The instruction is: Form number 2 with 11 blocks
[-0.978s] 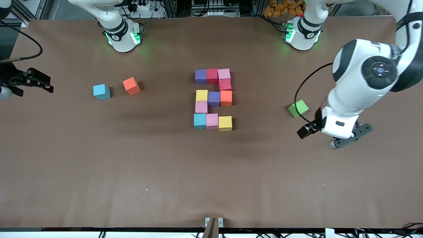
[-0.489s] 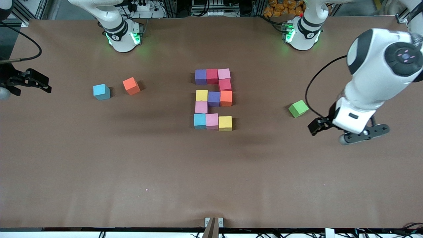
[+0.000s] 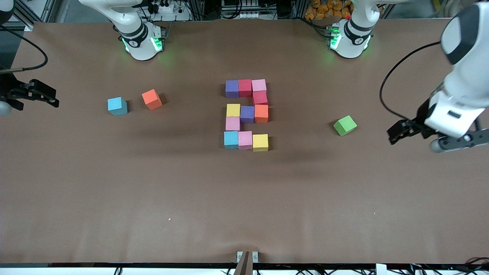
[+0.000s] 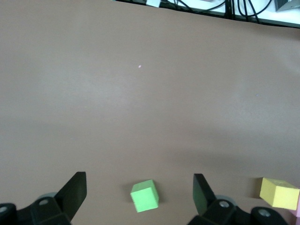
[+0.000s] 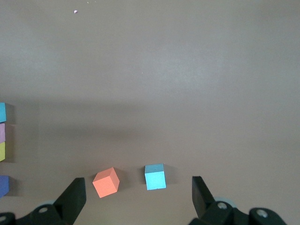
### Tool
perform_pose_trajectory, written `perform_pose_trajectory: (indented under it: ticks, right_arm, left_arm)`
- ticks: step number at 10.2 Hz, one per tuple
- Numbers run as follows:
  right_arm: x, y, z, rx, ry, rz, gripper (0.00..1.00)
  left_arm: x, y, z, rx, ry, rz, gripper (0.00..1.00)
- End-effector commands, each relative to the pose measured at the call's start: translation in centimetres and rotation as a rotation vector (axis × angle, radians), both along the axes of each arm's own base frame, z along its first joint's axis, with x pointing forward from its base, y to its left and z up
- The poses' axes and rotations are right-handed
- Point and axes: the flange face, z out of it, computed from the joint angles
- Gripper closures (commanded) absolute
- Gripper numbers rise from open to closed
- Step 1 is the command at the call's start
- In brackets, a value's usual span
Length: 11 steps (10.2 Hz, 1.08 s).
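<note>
The blocks stand as the number 2 (image 3: 246,114) in the middle of the table, three cubes wide and five tall. Its top row is purple (image 3: 232,88), red (image 3: 245,88) and pink (image 3: 259,85); its bottom row is light blue (image 3: 230,139), pink (image 3: 245,139) and yellow (image 3: 260,142). My left gripper (image 3: 401,131) hangs open and empty over the table toward the left arm's end. My right gripper (image 3: 42,94) waits open and empty at the right arm's end. Neither touches a block.
A green cube (image 3: 345,125) lies loose between the digit and my left gripper, seen between its fingers in the left wrist view (image 4: 145,196). A loose orange cube (image 3: 152,99) and a light blue cube (image 3: 117,105) lie toward the right arm's end.
My left arm has swung away from the digit and the green cube, toward its own end of the table. The right arm and all cubes have stayed put.
</note>
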Motion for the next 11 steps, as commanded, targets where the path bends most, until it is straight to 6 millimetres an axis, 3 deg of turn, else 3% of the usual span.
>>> perform_pose_trajectory:
  ticks: [1,4,11]
  right_arm:
    - [-0.4,-0.2,0.2,-0.016,0.013,-0.017,0.0]
    - [-0.7,0.0,0.0,-0.015,0.038,-0.016,0.0]
    - [-1.0,-0.2,0.1,-0.014,0.057,-0.011,0.0]
  left_arm:
    - [-2.0,2.4,2.4,-0.059,0.011,-0.037,0.0]
    - [-3.9,4.7,3.1,-0.083,0.043,-0.103,0.0]
    - [-5.7,3.9,3.6,-0.081,0.166,-0.113,0.0]
